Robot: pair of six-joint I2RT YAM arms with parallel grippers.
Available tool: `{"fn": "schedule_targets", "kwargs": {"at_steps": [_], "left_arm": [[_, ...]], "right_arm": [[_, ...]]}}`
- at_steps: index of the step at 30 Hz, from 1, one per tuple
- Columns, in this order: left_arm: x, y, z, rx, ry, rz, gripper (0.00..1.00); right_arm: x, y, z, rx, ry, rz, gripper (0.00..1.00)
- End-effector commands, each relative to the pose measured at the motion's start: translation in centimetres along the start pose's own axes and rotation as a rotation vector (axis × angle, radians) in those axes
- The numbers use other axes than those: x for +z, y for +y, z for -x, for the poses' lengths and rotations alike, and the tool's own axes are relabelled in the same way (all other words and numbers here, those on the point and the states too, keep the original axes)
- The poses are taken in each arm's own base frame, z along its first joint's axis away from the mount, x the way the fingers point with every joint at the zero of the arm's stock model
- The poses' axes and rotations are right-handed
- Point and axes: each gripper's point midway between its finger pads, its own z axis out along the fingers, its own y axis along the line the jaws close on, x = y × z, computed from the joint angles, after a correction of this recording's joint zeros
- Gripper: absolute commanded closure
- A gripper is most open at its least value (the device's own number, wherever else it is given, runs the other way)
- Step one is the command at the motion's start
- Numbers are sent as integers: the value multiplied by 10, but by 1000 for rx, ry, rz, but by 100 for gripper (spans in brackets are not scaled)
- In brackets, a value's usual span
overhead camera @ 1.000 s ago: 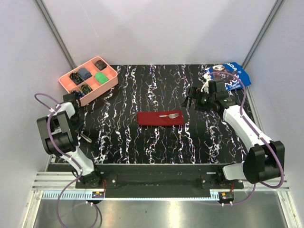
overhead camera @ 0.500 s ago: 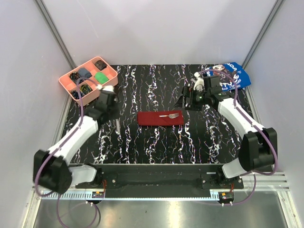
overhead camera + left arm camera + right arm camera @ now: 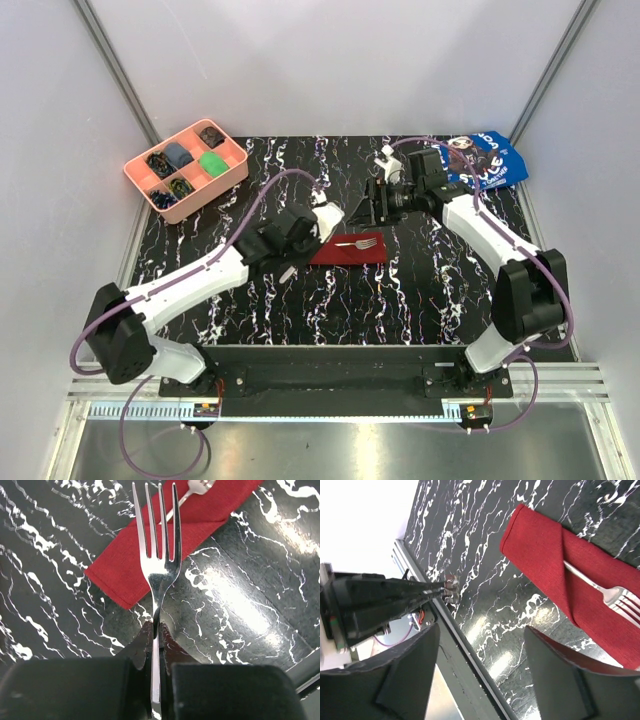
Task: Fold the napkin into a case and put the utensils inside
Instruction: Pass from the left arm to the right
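Near the middle of the table (image 3: 430, 290), a little toward 3 o'clock: the case (image 3: 350, 254), dark red, folded to a narrow flat strip, long side from 9 to 3 o'clock. On top of it, near the 3 o'clock end, the second fork (image 3: 360, 243), small and silver, flat on the cloth, tines toward 3 o'clock, handle toward 9 o'clock. In the right wrist view, a diagonal fold across the strip, the handle end of this fork hidden at the fold edge; under it or only against it, cannot tell.

At the 9 o'clock end of the case, the left gripper (image 3: 156, 646), closed tight on the handle of the fork (image 3: 157, 560). This fork straight out ahead of the fingers (image 3: 137, 647), four tines over the corner of the red cloth; touching it or not, cannot tell.

At 1 o'clock from the case, the right gripper (image 3: 482, 635), jaws wide apart, nothing between them, only bare table below. Near the strip, not touching it.

At 10 o'clock, in the far corner, the pink tray (image 3: 210, 192) with compartments, small dark things and one green thing inside. At 2 o'clock, at the table edge, the blue cloth (image 3: 497, 165) with white letters, partly behind the right arm.
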Motion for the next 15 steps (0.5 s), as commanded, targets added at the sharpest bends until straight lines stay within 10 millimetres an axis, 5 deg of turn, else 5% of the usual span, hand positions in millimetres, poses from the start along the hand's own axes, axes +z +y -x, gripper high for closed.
{"fn": "schedule_targets", "kwargs": {"at_steps": [1,10,14,15], "left_arm": [[-3,-10,28,118,-50,-31,100],[6,-28,24,178,-14,-40,100],[6,-27,27,182,-18,-36,100],[7,-25,28,183,-17,-26,100]], "right_arm": [[13,13,5,-38,26,64,28],[29,12,-2,-24,69,77,43],[37,13,-15,-4,112,103,63],[38,14,-17,1,120,118,79]]}}
